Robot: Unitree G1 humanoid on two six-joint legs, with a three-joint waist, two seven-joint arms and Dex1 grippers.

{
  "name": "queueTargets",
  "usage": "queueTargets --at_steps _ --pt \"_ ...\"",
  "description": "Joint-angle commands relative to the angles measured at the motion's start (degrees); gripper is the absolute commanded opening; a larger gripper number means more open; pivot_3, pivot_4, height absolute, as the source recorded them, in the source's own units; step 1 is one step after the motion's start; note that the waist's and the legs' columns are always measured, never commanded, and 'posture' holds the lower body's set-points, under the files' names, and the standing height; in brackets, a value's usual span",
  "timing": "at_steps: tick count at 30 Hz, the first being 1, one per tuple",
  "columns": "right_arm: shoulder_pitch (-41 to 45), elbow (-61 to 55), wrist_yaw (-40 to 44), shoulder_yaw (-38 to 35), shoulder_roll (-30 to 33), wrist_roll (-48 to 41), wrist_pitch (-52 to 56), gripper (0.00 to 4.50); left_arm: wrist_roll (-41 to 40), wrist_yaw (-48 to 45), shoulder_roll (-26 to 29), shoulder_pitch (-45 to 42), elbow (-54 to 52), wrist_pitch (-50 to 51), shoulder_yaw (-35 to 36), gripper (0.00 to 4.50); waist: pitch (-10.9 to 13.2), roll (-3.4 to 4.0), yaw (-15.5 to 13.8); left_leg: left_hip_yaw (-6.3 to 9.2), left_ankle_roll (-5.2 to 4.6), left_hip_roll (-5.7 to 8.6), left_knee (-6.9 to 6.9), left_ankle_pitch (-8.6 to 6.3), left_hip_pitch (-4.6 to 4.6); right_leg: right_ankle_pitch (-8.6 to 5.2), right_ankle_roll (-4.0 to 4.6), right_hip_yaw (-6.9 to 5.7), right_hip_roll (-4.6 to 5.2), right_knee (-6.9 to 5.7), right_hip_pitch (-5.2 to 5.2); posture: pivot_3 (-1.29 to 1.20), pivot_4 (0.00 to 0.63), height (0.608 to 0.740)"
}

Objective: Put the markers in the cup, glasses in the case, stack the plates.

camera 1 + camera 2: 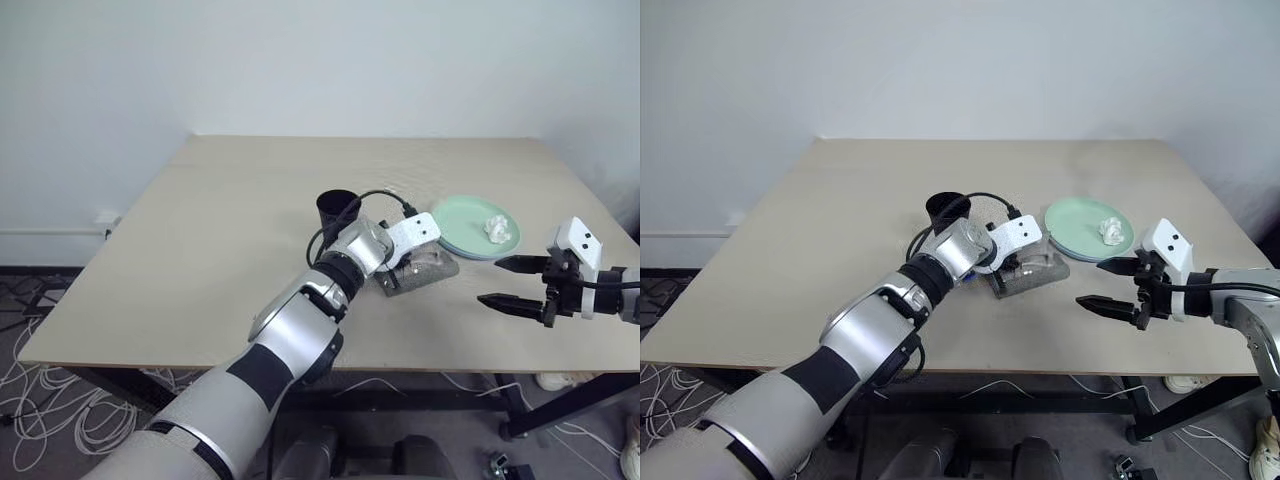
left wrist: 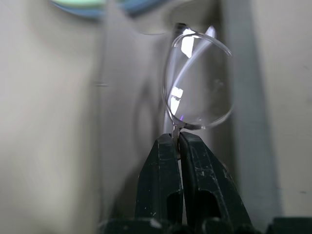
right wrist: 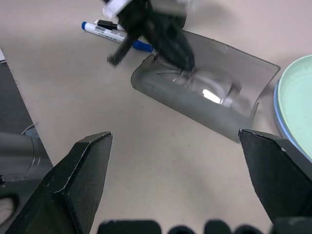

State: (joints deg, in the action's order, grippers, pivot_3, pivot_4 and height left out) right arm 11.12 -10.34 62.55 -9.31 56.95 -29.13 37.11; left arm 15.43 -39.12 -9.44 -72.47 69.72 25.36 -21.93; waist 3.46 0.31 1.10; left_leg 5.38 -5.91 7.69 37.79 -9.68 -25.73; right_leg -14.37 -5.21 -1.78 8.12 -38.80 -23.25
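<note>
My left gripper (image 2: 177,139) is shut on the rim of the wire-framed glasses (image 2: 197,83), holding them down in the open grey case (image 3: 214,112) at mid table. Both markers lie just left of the case, the blue-capped one (image 3: 112,34) beside the black-capped one (image 3: 105,23). The black cup (image 1: 337,210) stands upright left of the case, behind my left wrist. To the right, the mint green plate (image 1: 465,225) rests on the light blue plate (image 3: 279,114), of which just the rim peeks out. My right gripper (image 1: 490,282) hovers open near the table's front right, holding nothing.
A crumpled white tissue (image 1: 497,228) lies on the green plate. A black cable (image 1: 375,197) loops over my left wrist near the cup. The beige table (image 1: 200,250) has wide bare areas at left and back; its front edge is close under my right gripper.
</note>
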Motion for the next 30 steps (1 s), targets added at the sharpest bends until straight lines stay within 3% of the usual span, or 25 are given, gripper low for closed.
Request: queueTargets --at_steps 1,13,23,28,30 --pt "0.6 -2.0 0.0 -2.3 0.8 -1.0 0.0 4.5 1.3 -2.6 -0.7 1.6 -0.1 2.5 -1.3 0.02 0.0 0.02 0.0 0.0 0.0 0.0 0.0 0.0 0.01 0.0 0.0 0.05 -0.03 0.0 0.0 0.0 0.0 0.692" --pt "0.5 -1.7 0.1 -2.2 0.9 -0.8 0.1 4.5 3.8 -17.5 1.9 5.6 -8.4 4.2 -7.4 0.02 -0.1 0.06 0.0 -0.02 -0.07 0.0 -0.01 -0.11 0.03 -0.01 -0.01 0.14 -0.07 0.06 -0.01 0.0 0.0 0.692" --pt "1.3 -0.6 0.7 -1.4 0.9 -0.4 -0.3 4.5 4.0 -34.5 10.1 10.8 -26.5 1.8 -13.9 0.02 -0.1 0.09 0.0 -0.04 -0.08 0.0 -0.01 -0.22 0.03 -0.02 -0.01 0.24 -0.11 0.1 -0.06 0.0 0.0 0.692" --pt "1.7 0.2 1.1 -1.2 1.0 0.0 -0.7 4.5 4.2 -34.7 12.9 11.6 -30.1 -0.1 -14.4 0.02 -0.1 0.1 0.0 -0.04 -0.08 0.0 -0.01 -0.22 0.04 -0.01 0.0 0.3 -0.15 0.1 -0.09 0.0 0.0 0.692" --pt "1.9 0.4 1.2 -1.0 0.9 0.1 -0.8 4.5 4.2 -33.6 13.3 11.3 -30.2 -0.7 -13.9 0.45 -0.1 0.1 0.0 -0.04 -0.08 0.0 0.0 -0.22 0.08 -0.01 0.0 0.38 -0.18 0.1 -0.09 0.0 0.0 0.692"
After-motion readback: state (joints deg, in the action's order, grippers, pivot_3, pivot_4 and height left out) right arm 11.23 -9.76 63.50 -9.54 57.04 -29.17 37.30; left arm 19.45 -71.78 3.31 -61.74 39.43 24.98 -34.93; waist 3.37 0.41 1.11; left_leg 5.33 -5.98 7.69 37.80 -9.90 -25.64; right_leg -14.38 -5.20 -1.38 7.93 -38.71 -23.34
